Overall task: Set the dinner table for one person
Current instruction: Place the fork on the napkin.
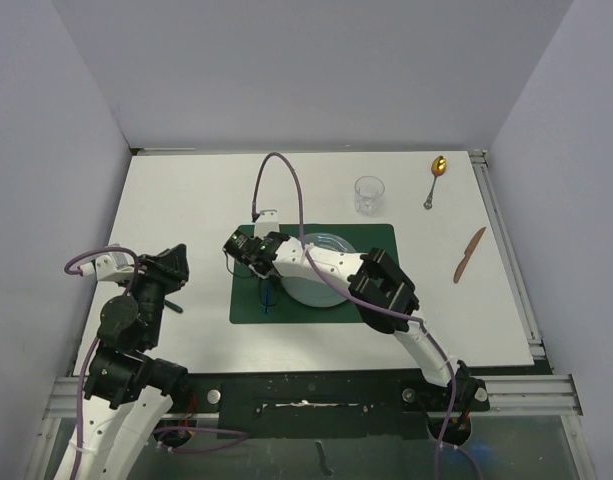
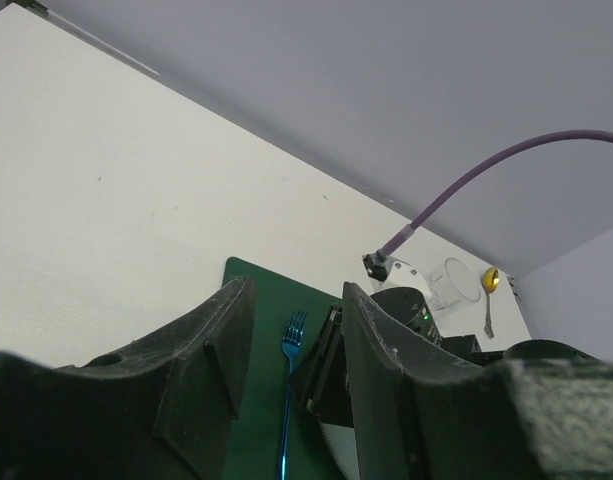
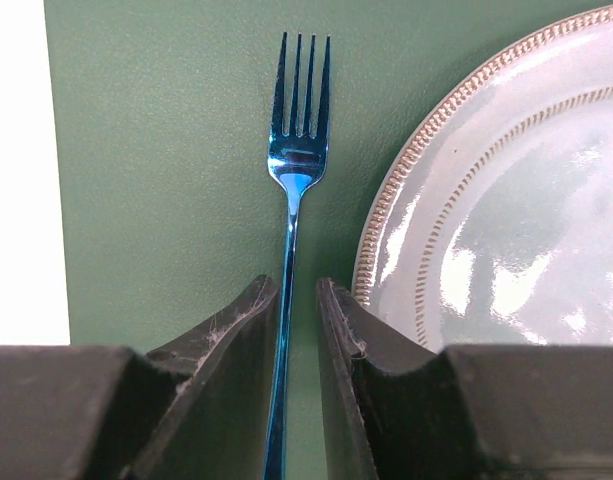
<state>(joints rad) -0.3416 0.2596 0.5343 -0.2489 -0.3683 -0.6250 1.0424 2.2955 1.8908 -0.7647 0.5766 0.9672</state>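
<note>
Blue shiny metal makes the fork (image 3: 289,230) thin, stiff, light and a bit slippery, so I think the best place to hold it is across its long handle, squeezing the narrow sides. It lies flat on the green placemat (image 3: 166,150) on the white dinner table (image 1: 186,200), just left of the plate (image 3: 506,220), and the right gripper (image 3: 298,285) sits over the handle with its jaws a little apart, so it grips nothing. The left gripper (image 2: 296,290) hangs partly open and empty over the left side of the table.
</note>
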